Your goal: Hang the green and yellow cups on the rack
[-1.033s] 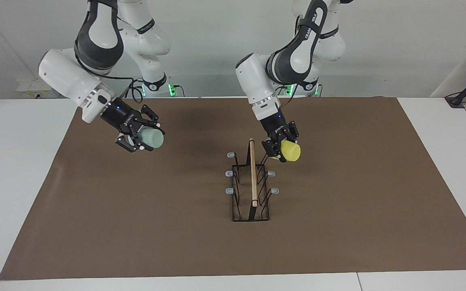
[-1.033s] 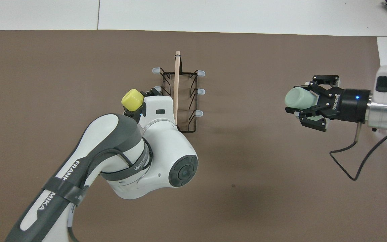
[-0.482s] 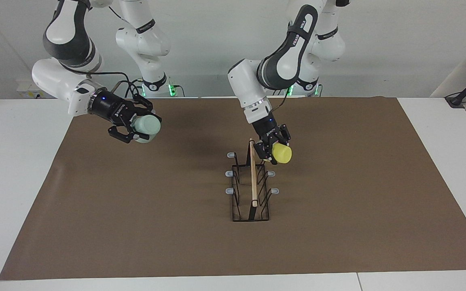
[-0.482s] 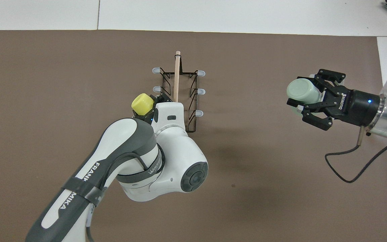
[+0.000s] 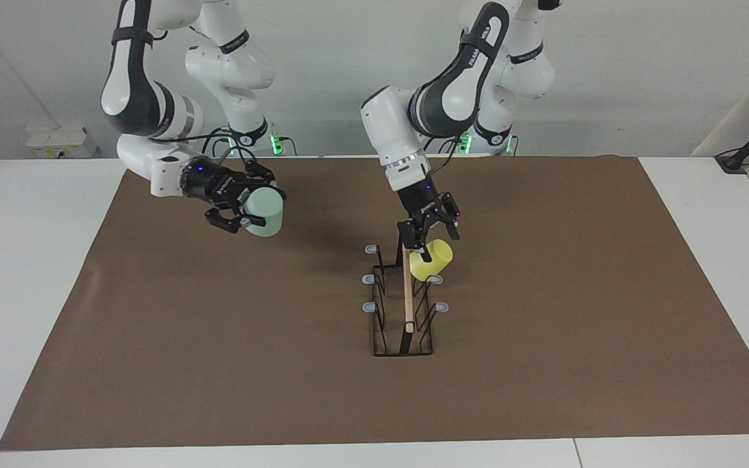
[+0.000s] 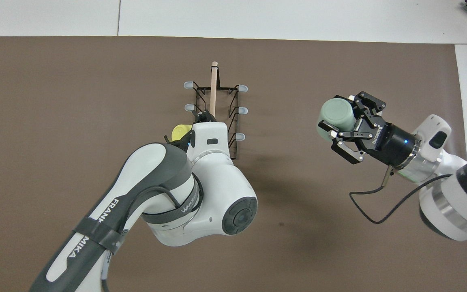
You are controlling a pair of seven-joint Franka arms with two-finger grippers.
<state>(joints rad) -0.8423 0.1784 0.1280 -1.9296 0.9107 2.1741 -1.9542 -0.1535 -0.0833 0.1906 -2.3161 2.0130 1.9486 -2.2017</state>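
While the yellow cup (image 5: 431,259) sits tilted on a rack (image 5: 403,305) peg, left gripper (image 5: 428,227) just above, jaws spread, right gripper (image 5: 242,203) over the mat (image 5: 576,312), pinching the green cup (image 5: 264,211).

right pincer (image 6: 345,132) grips green cup (image 6: 336,117) | yellow cup (image 6: 179,132) beside rack (image 6: 217,117)

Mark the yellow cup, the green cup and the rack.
yellow cup (image 5: 431,259), facing view, on its side wall.
green cup (image 5: 265,212), facing view, on its side wall.
rack (image 5: 407,296), facing view, on the wooden rod on top.
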